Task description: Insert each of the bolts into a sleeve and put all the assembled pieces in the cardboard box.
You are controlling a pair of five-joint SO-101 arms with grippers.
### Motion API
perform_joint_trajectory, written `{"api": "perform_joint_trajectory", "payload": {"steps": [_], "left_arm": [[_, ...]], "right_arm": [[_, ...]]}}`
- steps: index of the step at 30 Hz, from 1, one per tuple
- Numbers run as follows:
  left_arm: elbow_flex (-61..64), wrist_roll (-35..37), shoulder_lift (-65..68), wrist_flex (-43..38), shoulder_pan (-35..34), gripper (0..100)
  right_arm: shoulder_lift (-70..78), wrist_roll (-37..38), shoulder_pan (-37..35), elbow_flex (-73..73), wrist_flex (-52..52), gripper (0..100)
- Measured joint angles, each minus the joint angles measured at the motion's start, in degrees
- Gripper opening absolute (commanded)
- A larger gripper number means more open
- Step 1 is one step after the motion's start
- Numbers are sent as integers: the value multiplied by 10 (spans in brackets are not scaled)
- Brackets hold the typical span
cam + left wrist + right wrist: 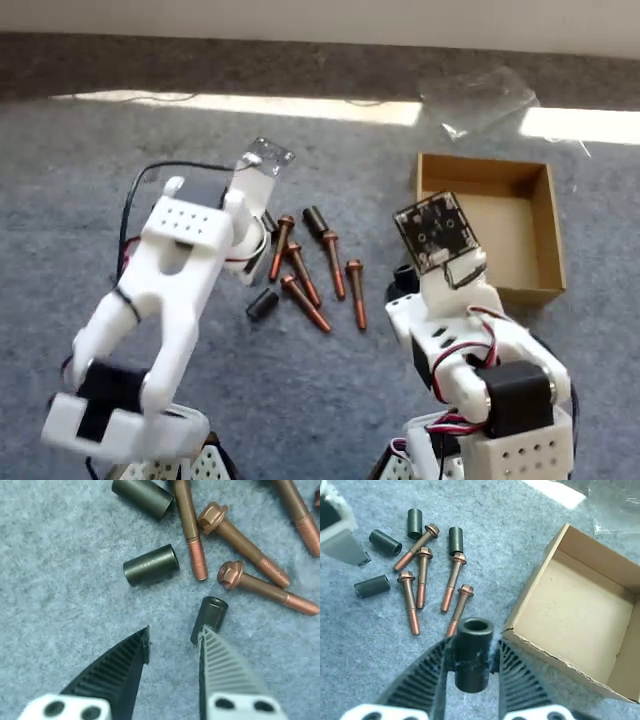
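Lying grey and wide, the table (pixel 70 190) carries the cardboard box (pixel 500 225) (open side up). Five bolts (pixel 452 582) lie fanned beside it. Right hand (pixel 471 647) clenches a sleeve (pixel 472 672) just off the box corner; left hand (pixel 175 632) is spread, one fingertip (pixel 206 640) near a loose sleeve (pixel 210 617).

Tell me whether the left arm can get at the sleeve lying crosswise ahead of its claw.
Probably yes: the left claw is open, with bare carpet between it and that sleeve. Another sleeve beside one fingertip might get nudged.
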Motion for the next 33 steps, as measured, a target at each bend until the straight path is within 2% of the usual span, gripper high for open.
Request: {"api": "perform_joint_trajectory", "payload": {"steps": [4, 10, 14, 22, 26, 33], "left_arm": [[-95, 0, 115, 34, 0, 158], [-232, 6, 207, 98, 6, 160], [-310, 37, 250, 128, 33, 159], [-433, 47, 355, 145, 86, 160], [-498, 85, 403, 179, 83, 159], [-571, 168, 471, 210, 104, 158]], "right_arm": [[-50, 0, 10, 76, -41, 4], [-118, 0, 72, 186, -116, 4], [-164, 0, 76, 259, -148, 4], [-284, -23, 77, 331, -158, 4], [-338, -32, 76, 356, -158, 4], [-341, -35, 76, 370, -158, 4]]}}
